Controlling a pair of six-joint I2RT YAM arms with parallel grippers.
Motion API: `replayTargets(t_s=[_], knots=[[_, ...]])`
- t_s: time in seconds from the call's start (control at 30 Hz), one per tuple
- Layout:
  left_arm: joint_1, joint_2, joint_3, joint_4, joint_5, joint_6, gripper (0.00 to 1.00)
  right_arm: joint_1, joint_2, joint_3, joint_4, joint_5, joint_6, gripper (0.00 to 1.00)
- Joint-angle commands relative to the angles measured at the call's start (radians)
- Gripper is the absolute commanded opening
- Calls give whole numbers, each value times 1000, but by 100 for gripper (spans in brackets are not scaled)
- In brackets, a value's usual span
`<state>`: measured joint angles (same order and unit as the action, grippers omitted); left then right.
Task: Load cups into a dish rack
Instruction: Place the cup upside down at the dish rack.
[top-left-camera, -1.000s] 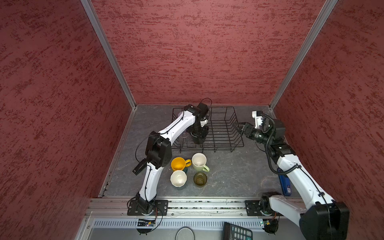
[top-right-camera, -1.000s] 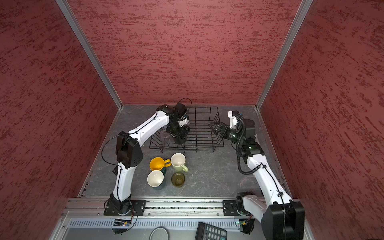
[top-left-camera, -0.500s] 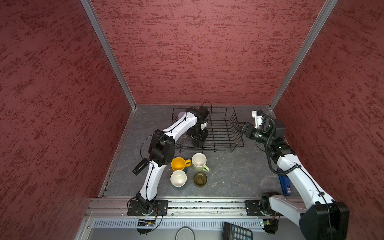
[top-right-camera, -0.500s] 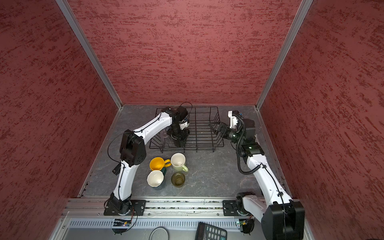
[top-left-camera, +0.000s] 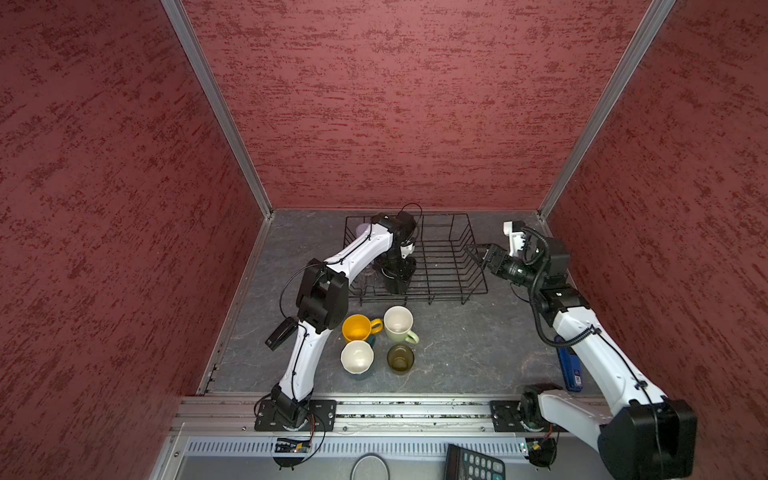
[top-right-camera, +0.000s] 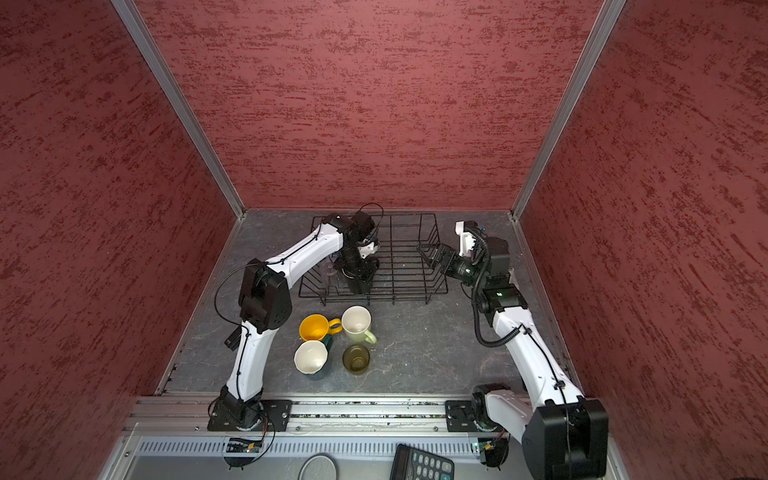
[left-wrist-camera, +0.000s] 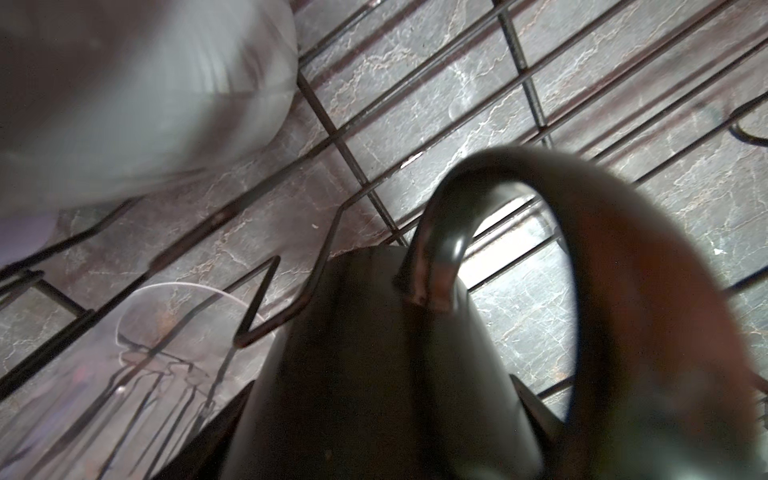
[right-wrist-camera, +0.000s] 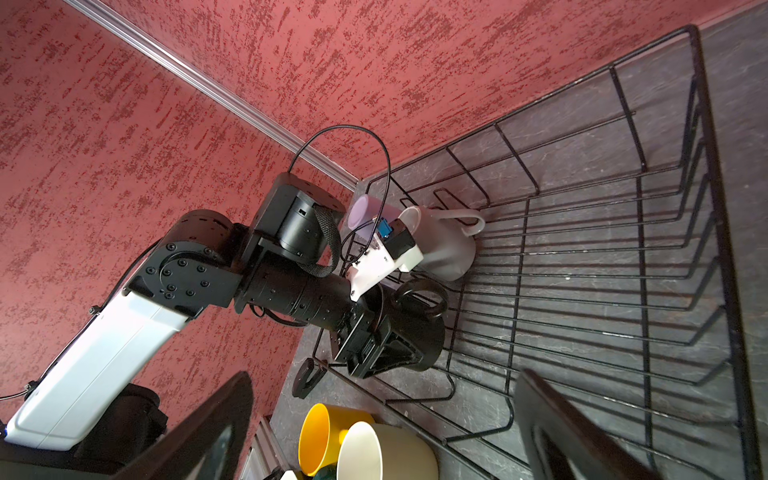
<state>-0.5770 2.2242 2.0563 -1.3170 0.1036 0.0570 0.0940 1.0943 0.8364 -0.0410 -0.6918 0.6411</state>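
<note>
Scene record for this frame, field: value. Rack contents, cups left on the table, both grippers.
in dish rack: lilac tumbler, grey mug, clear glass, black mug
on table: yellow mug, pale green mug, dark teal mug, olive glass
left gripper: closed on black mug, inside dish rack
right gripper: open, empty, beside dish rack

Both top views look down from high in front; close wrist views share the dish rack (right-wrist-camera: 706, 166).

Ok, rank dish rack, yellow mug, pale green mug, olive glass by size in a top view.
1. dish rack
2. pale green mug and yellow mug, too alike to rank
3. olive glass
</note>
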Motion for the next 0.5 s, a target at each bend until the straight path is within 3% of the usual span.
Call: replayTargets(t_s=[0.0, 0.13, 0.47], knots=[[5, 4, 8, 2, 16, 5, 89, -5, -2, -7, 30, -11, 6, 99], [6, 4, 8, 4, 15, 6, 100, -5, -4, -6, 27, -11, 6, 99], [0, -36, 8, 14, -20, 2, 100, -5, -7, -1, 11, -4, -2, 99]])
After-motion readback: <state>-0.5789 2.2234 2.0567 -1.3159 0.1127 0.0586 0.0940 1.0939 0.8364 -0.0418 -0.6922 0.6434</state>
